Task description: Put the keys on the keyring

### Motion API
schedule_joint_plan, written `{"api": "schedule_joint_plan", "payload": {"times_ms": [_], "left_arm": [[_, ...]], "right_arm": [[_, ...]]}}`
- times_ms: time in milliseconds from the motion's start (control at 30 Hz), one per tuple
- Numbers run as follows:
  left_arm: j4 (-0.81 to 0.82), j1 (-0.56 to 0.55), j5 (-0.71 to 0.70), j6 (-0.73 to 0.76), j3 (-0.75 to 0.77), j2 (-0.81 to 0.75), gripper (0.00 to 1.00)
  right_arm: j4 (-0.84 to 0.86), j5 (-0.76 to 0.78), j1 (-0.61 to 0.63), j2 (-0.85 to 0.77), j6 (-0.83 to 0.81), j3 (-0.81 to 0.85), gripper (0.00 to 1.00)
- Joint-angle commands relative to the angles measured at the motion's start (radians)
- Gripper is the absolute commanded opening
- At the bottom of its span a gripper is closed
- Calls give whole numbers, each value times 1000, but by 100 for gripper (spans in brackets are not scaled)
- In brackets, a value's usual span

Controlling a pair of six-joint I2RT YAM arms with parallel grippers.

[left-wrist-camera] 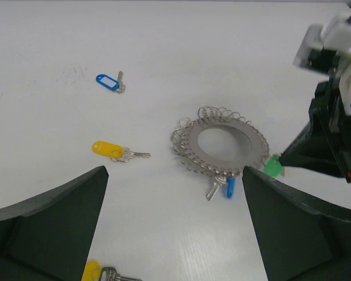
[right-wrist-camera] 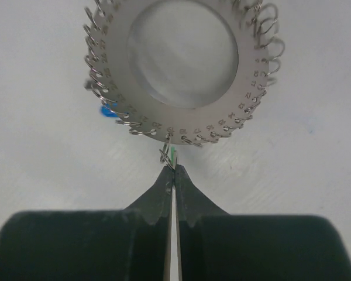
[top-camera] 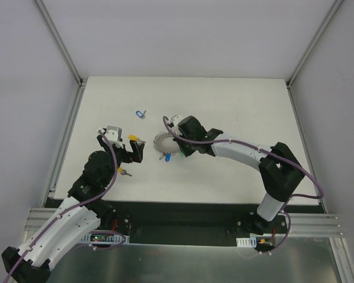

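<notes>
Left jaws: my left gripper (left-wrist-camera: 174, 175) is spread wide and holds nothing. Its fingers (left-wrist-camera: 52, 228) hover well above the table (top-camera: 236, 112), facing the ring.
Right jaws: my right gripper (right-wrist-camera: 173, 171) is clenched tight, tips together, pinching the thin edge of the green key (left-wrist-camera: 273, 166) just beside the ring's rim.
Keyring: the keyring (left-wrist-camera: 189, 142) is tilted up off the table between my two arms. Its rim is lined with small wire loops.
At the rim: a blue key (left-wrist-camera: 230, 187) and a bare metal key (left-wrist-camera: 212, 191) lie side by side against the ring's edge, on the side nearest my left wrist.
Loose keys: a second blue key (left-wrist-camera: 107, 82) lies well apart from the ring, farther out on the table. A yellow key (left-wrist-camera: 109, 149) lies nearer, to the ring's left in my left wrist view. Another yellow key (left-wrist-camera: 92, 270) lies close under my left fingers.
Unclear: I cannot tell whether the green key is threaded on a loop.
</notes>
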Motion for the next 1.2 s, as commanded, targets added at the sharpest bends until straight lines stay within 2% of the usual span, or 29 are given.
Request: {"api": "schedule_joint_plan", "payload": {"times_ms": [0, 200, 267, 367, 467, 567, 733, 900, 1067, 1167], "left_arm": [[-4, 10, -45, 24, 11, 8, 99], [-4, 10, 15, 14, 33, 58, 99], [-4, 10, 24, 12, 33, 61, 99], [-4, 10, 25, 12, 31, 55, 99], [-5, 10, 24, 12, 31, 54, 99], [-5, 10, 45, 7, 31, 61, 99], [-5, 10, 90, 1, 34, 75, 99], [-5, 10, 120, 9, 34, 89, 99], [-5, 10, 154, 18, 42, 104, 99], [-10, 10, 160, 20, 45, 117, 99]], "right_arm": [[27, 41, 11, -47, 112, -120, 1], [-31, 32, 48, -57, 155, -180, 1], [-51, 15, 57, -57, 174, -178, 5], [-106, -9, 68, -75, 200, -169, 28], [-203, -67, 77, -109, 218, -118, 43], [-325, -95, 77, -130, 200, -49, 50], [-349, -49, 23, -184, 102, -57, 51], [-221, -104, -55, -195, -64, -138, 45], [-112, -149, -116, -138, -212, -149, 40], [-118, -126, -118, -98, -295, -117, 39]]}}
